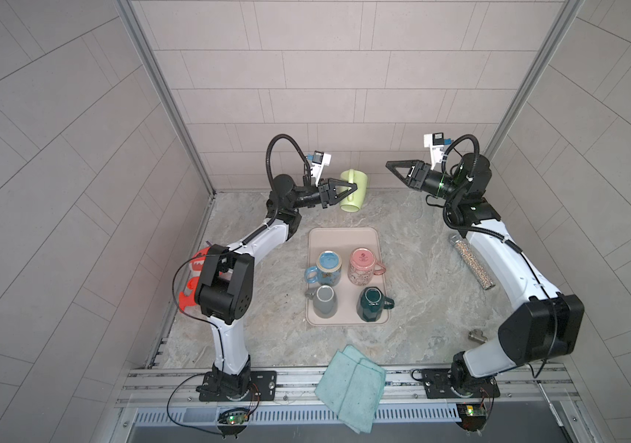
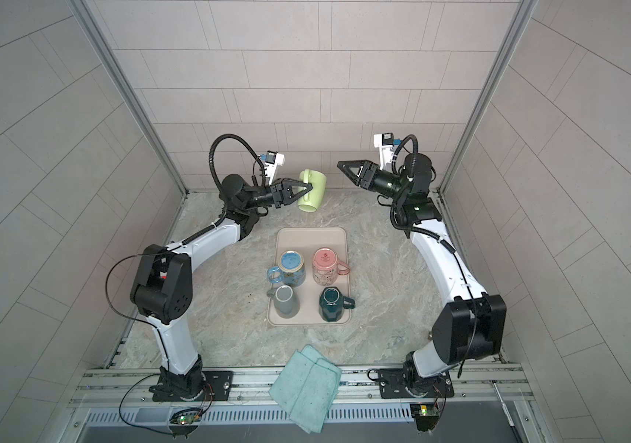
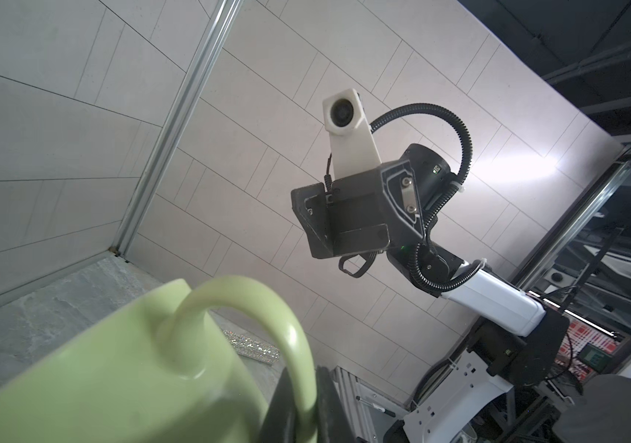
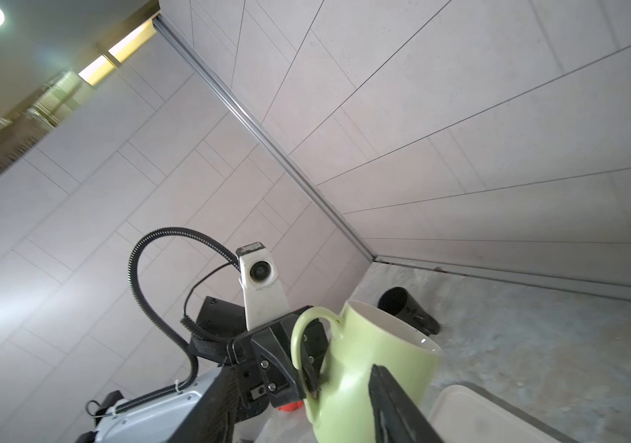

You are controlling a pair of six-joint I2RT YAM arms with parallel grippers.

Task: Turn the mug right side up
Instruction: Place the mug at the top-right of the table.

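Left claw (image 1: 352,188) pinches the mug (image 1: 360,187) by its handle (image 3: 248,285), fingertips cut off in its wrist view; right claw (image 1: 390,165) spread, one finger hidden from above.

I am seeing the tray (image 1: 346,237) sitting in the middle of the table (image 1: 417,245) with four mugs standing on it in two rows (back-left mug (image 1: 327,268), back-right mug (image 1: 362,266), front-left mug (image 1: 323,301), front-right mug (image 1: 371,305)). Behind the tray, near its middle, the lifted mug (image 1: 356,203) is hanging in the left gripper (image 1: 353,187), the right gripper (image 1: 390,165) facing it from well apart on the right. The tube (image 1: 471,261) is lying right of the tray and the cloth (image 1: 350,387) is draping over the front edge.
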